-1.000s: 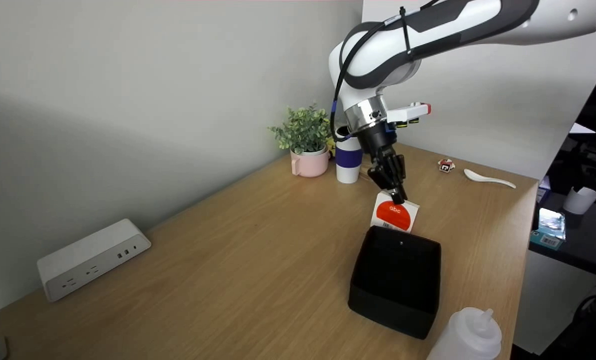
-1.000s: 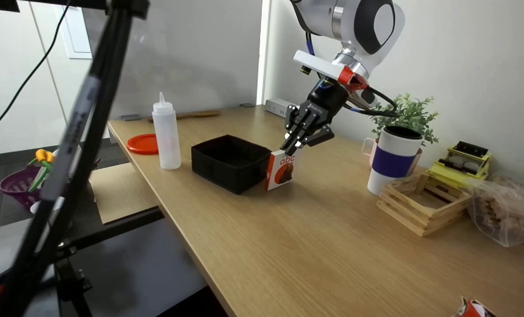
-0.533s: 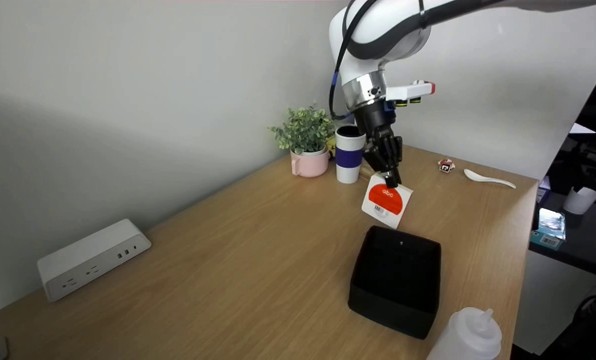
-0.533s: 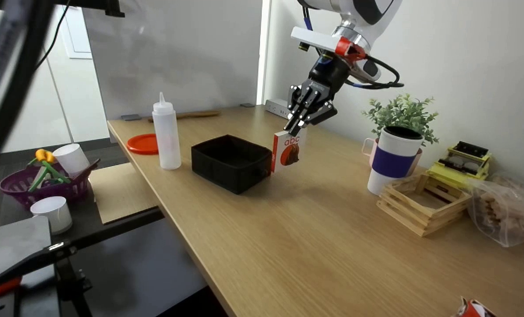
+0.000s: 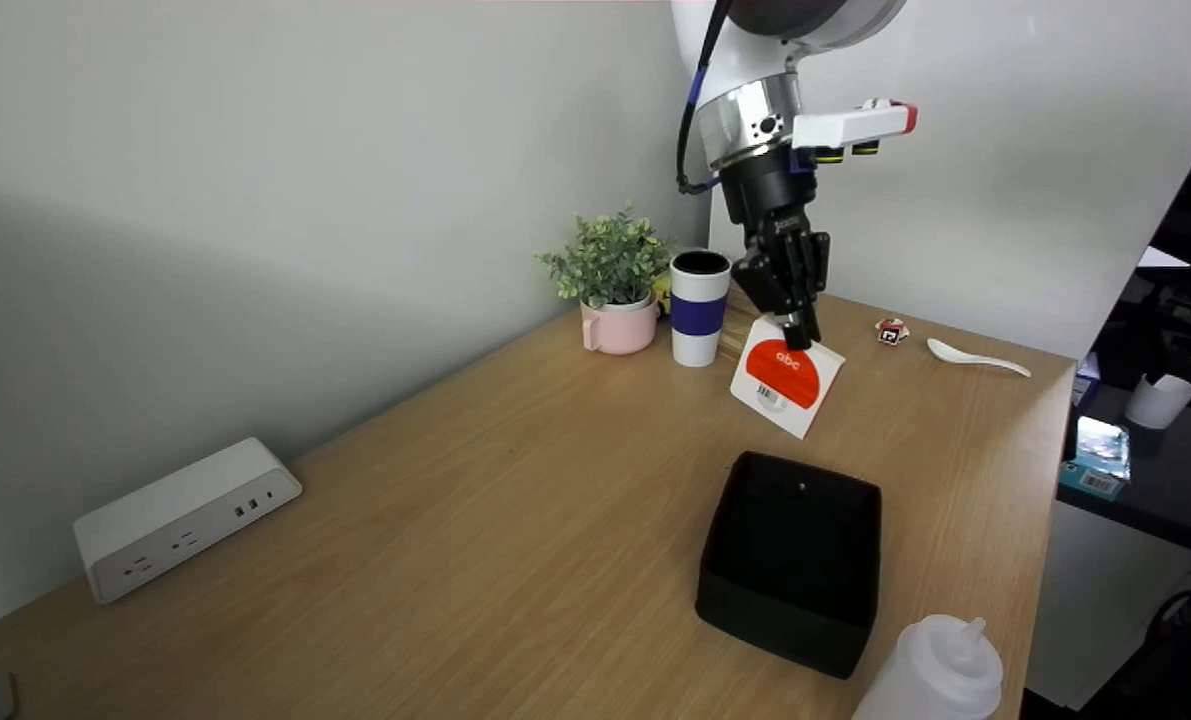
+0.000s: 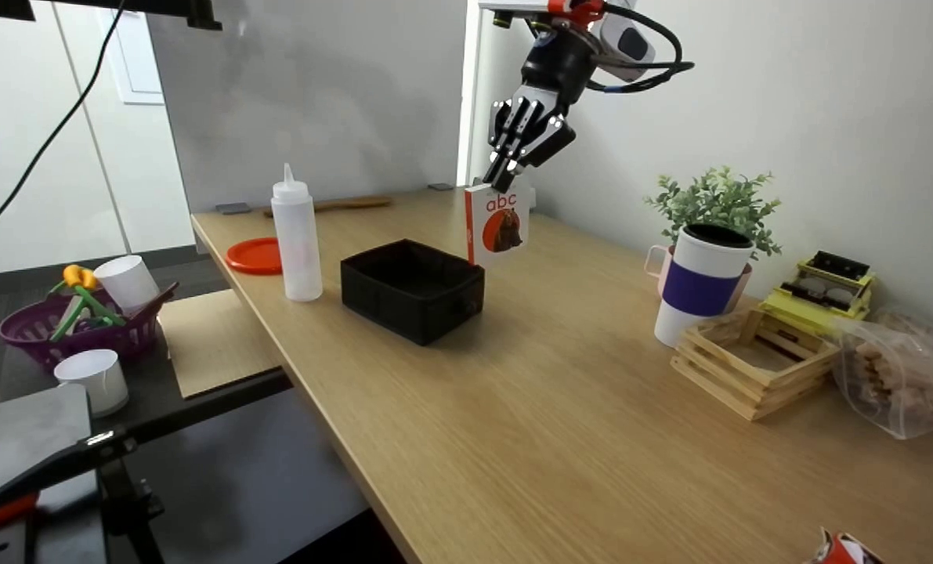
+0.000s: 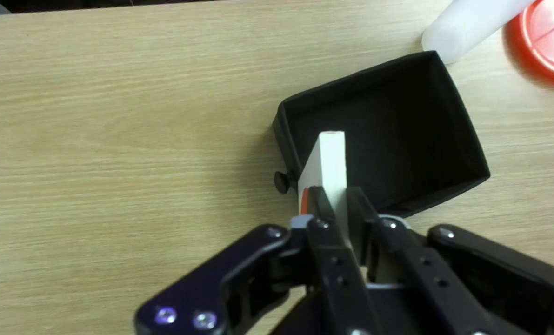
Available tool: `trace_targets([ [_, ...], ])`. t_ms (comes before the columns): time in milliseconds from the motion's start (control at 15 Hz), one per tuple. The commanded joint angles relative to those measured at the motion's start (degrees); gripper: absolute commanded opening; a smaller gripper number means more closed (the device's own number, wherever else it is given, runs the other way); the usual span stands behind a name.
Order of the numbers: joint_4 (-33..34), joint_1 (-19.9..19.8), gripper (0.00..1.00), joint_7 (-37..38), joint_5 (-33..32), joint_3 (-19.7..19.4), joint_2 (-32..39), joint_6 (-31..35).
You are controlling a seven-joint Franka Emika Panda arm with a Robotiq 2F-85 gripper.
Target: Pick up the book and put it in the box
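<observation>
My pincer (image 7: 335, 191) is clamped on the book (image 5: 783, 376). In the wrist view its jaws stand close together, one against each face, at the upper edge. The book hangs below my pincer, raised off the surface (image 5: 455, 560). Attitude: in an exterior view it is tilted, one corner lowest, with a red disc, lettering and a barcode facing out.

Position: the book is outside the box (image 5: 785, 625), near one end wall; in the same view a strip of the surface shows between the two. The box rests on the surface, open side up.

Adjacent items: a squeeze bottle (image 6: 298, 243) stands upright near the box, and a red dish (image 6: 253, 257) lies flat near the bottle.

Outlying items: a white cup (image 5: 696, 318) with a blue band stands next to a plant (image 5: 610, 260) in a pink pot (image 5: 620, 328). A wooden crate (image 6: 717, 364) sits near the cup. A power strip (image 5: 190, 520) rests well apart from the box.
</observation>
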Motion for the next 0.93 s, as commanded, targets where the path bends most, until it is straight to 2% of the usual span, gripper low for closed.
trace_targets([
  [0,-8.1,1.12,0.03,-0.27,-0.07,-0.25,-5.68,1.65],
  [600,-11.54,1.82,0.03,-13.93,-1.78,2.12,-5.58,-0.72],
  [867,-12.17,1.76,0.03,-16.63,-2.27,2.2,-5.4,-2.59],
])
